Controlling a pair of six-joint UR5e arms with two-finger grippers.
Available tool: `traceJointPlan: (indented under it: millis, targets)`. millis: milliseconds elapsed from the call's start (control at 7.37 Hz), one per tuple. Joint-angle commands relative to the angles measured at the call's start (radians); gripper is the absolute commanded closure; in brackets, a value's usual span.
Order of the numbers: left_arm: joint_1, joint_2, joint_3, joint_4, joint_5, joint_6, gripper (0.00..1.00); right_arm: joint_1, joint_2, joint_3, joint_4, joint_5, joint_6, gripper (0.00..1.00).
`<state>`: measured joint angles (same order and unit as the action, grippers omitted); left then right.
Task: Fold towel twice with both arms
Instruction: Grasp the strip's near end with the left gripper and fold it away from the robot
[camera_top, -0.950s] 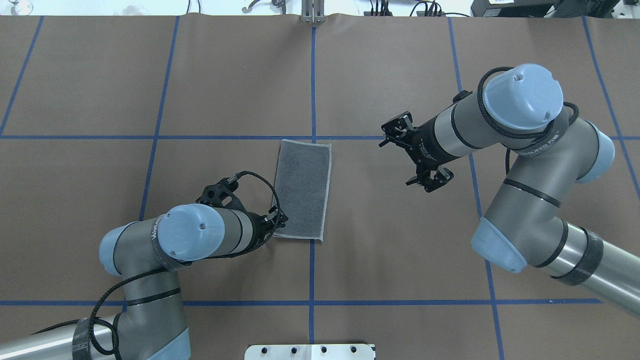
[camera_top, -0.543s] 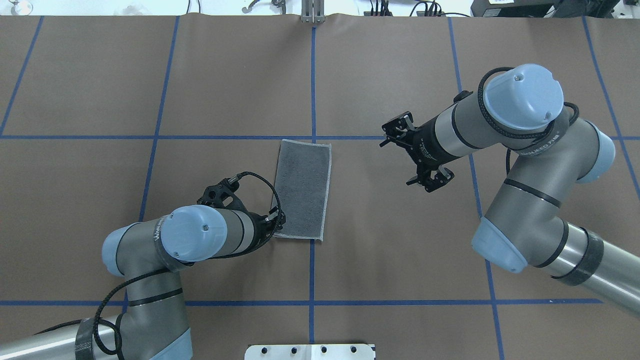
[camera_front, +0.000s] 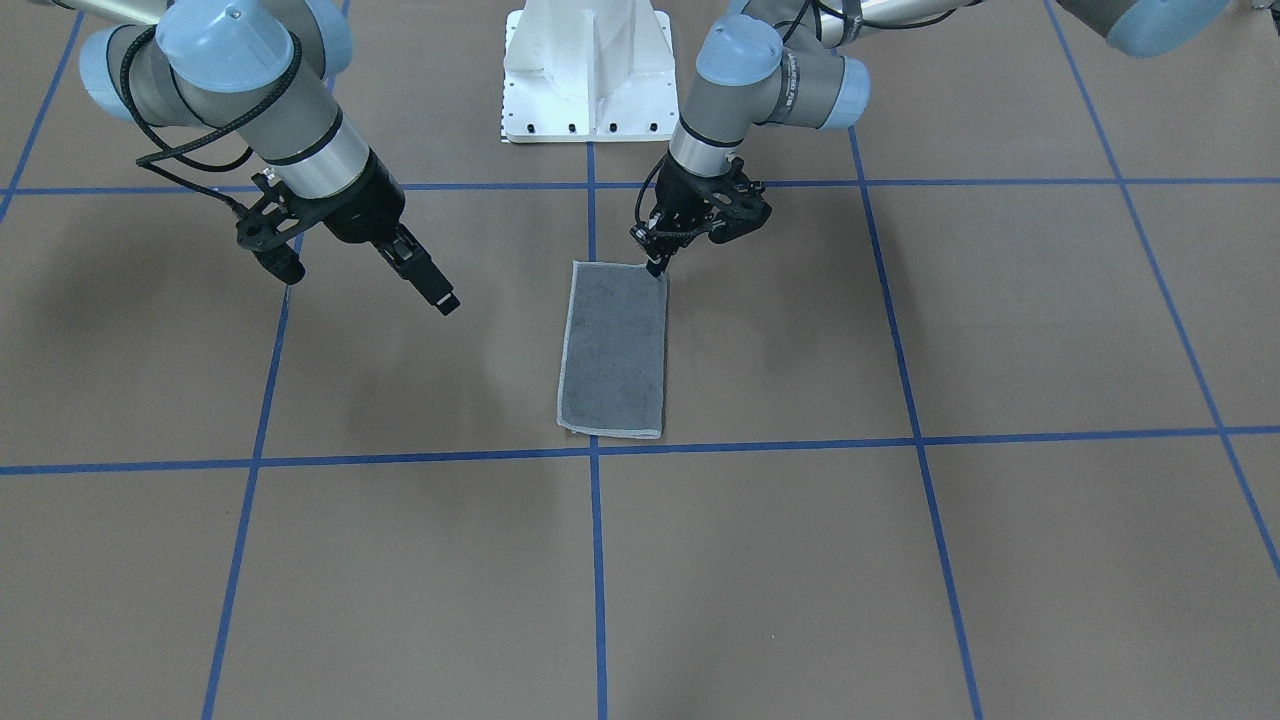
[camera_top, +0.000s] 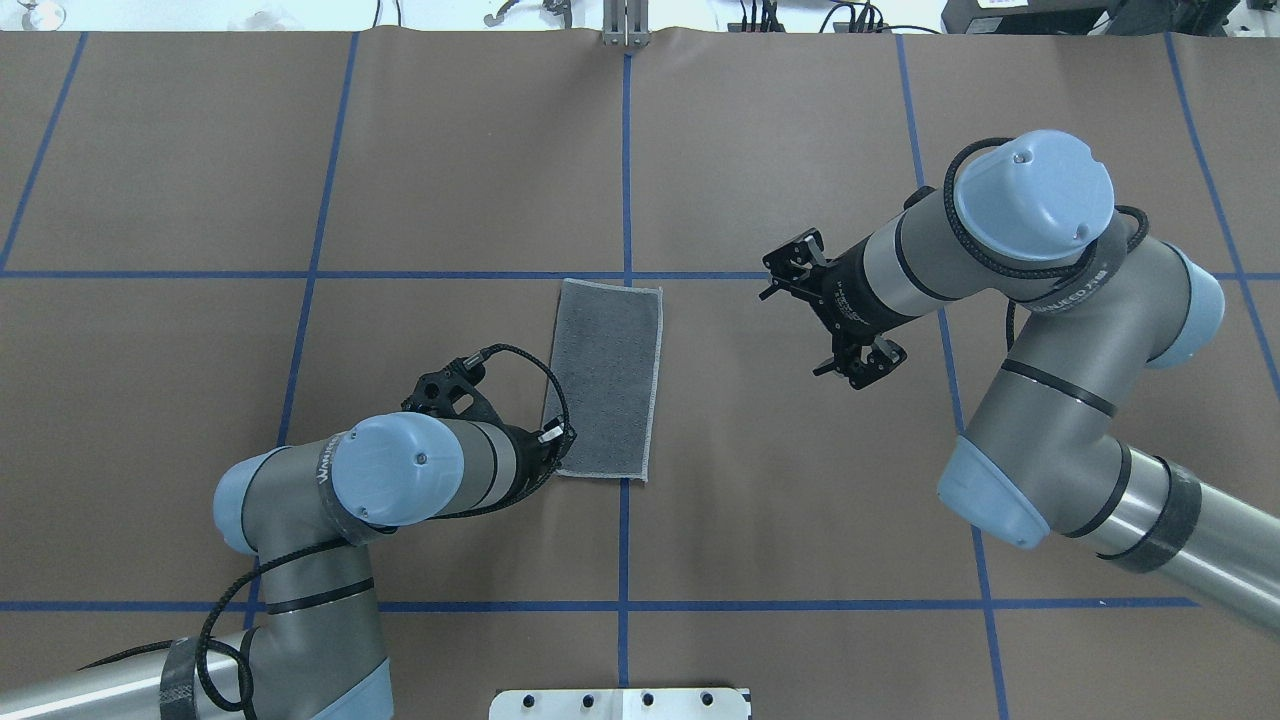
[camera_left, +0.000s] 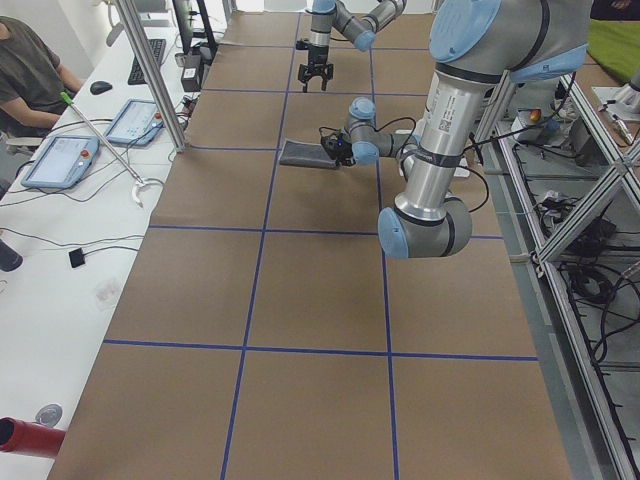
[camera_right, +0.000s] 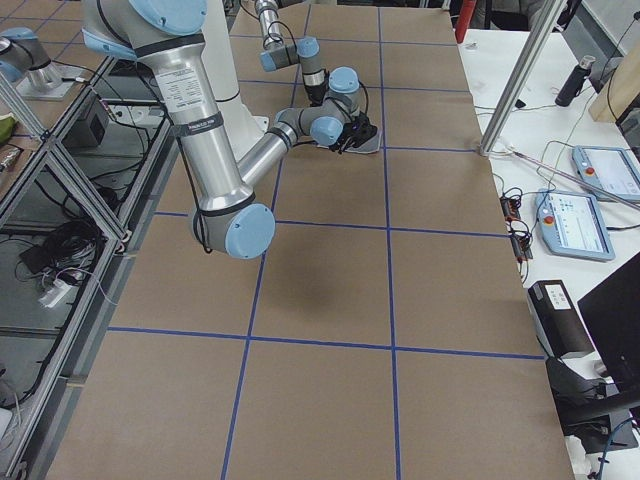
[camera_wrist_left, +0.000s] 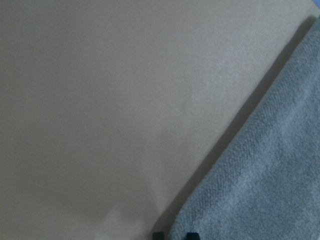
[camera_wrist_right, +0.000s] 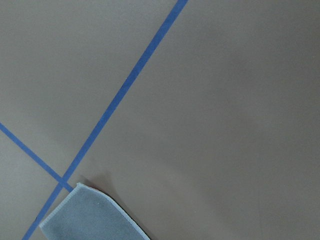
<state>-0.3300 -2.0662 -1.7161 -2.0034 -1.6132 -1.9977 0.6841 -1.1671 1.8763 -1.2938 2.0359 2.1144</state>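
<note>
The towel (camera_top: 605, 380) lies flat in a narrow rectangle at the table's middle, grey face up with a light stitched border (camera_front: 615, 350). My left gripper (camera_top: 555, 440) is down at the towel's near left corner (camera_front: 655, 265). In the left wrist view its two fingertips (camera_wrist_left: 190, 235) stand close together on the towel's edge (camera_wrist_left: 270, 175), so it looks shut on that corner. My right gripper (camera_top: 790, 330) hovers open to the right of the towel, apart from it (camera_front: 440, 295). The right wrist view shows only the far end of the towel (camera_wrist_right: 90, 215).
Blue tape lines (camera_top: 625, 150) divide the brown table cover into squares. The white pedestal base (camera_front: 585, 70) stands at the robot's edge. In the exterior left view a person (camera_left: 30, 70) sits at a side desk with tablets and a metal post (camera_left: 150, 70).
My left arm has shifted a little to the right, its gripper settling on the towel's near left corner. The right arm has barely moved. The towel lies as before.
</note>
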Motion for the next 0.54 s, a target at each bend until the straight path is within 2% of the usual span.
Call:
traceJointPlan:
  millis: [0,271,407]
  targets:
    - [-0.026,-0.043,-0.007,0.0,0.003,-0.001,1.0,0.024,-0.005,0.001,-0.009,0.007,-0.004,0.0]
    - [-0.101,-0.133,0.07,0.002,0.004,-0.003,1.0,0.057,-0.022,-0.006,-0.01,0.035,-0.037,0.0]
    - [-0.148,-0.213,0.164,0.002,0.0,-0.003,1.0,0.06,-0.028,-0.006,-0.009,0.035,-0.042,0.0]
